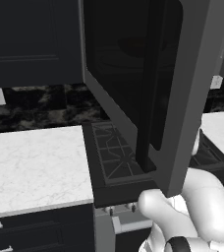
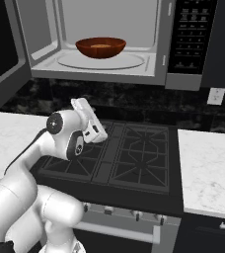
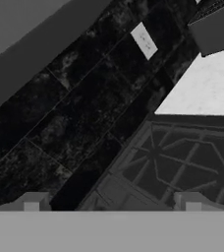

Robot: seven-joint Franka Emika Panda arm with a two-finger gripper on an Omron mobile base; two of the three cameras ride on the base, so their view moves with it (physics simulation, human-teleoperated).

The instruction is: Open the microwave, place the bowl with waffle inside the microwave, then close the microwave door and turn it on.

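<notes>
Fingers [image 3: 31, 203] spread wide, holding nothing, above the stove [image 3: 182, 162]

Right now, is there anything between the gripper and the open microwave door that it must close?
Nothing visible. The gripper hangs open and empty over the stove, below the microwave. The microwave door stands swung out to its left. The bowl already sits inside.

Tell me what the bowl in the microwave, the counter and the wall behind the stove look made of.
Small round reddish-brown bowl: glossy, maybe glazed ceramic or polished wood; soft highlights on the rim.
White counter: marble-like stone, faint grey veining, smooth matte.
Black wall panel: dark veined stone tiles with thin seams, slightly mottled; could be granite.
</notes>
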